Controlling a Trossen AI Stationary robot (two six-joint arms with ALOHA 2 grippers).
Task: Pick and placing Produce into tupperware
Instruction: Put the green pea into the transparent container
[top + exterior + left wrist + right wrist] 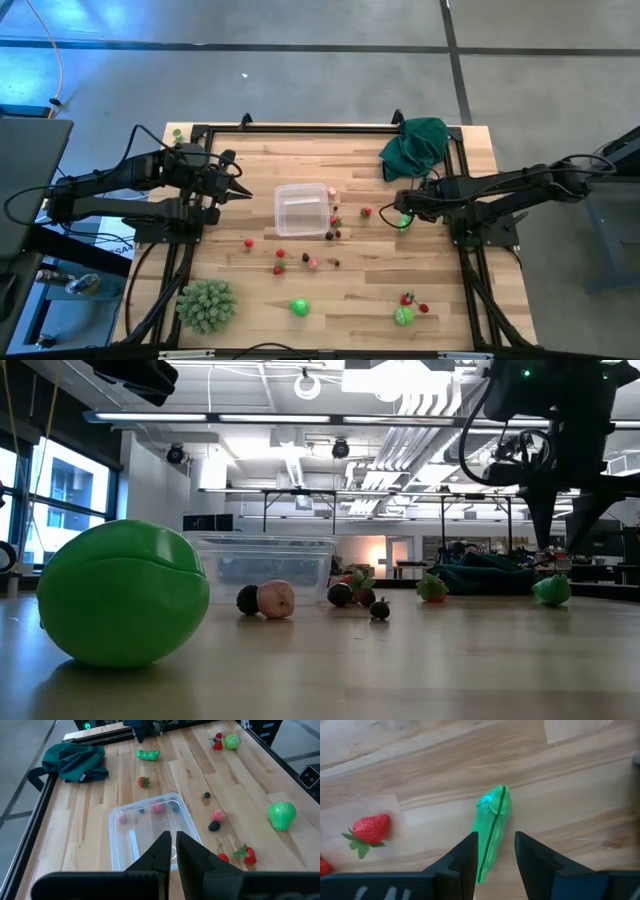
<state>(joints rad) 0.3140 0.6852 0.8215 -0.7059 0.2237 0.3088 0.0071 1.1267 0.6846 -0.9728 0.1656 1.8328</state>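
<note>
Writing: none legible on any item or on the tabletop (440,300) in any view.

Left gripper (243,192) hangs over the left half of the tabletop, just left of the tupperware (302,211); my fingers there are pressed together, nothing between them. Near the front left corner sits a spiky pale-green ball (207,305). The tupperware stands about mid-table, upright, clear-walled. Produce lies scattered in front of it and to its right: a small red piece (249,243), a round green fruit (299,306) toward the front edge, a strawberry (367,212) just right of the container, a cluster near the front right (405,315). Dark green cloth (414,146) is bunched at the back right corner.

Right gripper (494,851) is low over the right half, my fingers parted above a green pod (492,830) that lies on the wood; they do not touch it.

View differences: the left wrist view shows small pieces seen through the tupperware's far wall, which the high view shows just outside its right side. The low view shows the green fruit (122,592) large in the foreground and the room behind.
</note>
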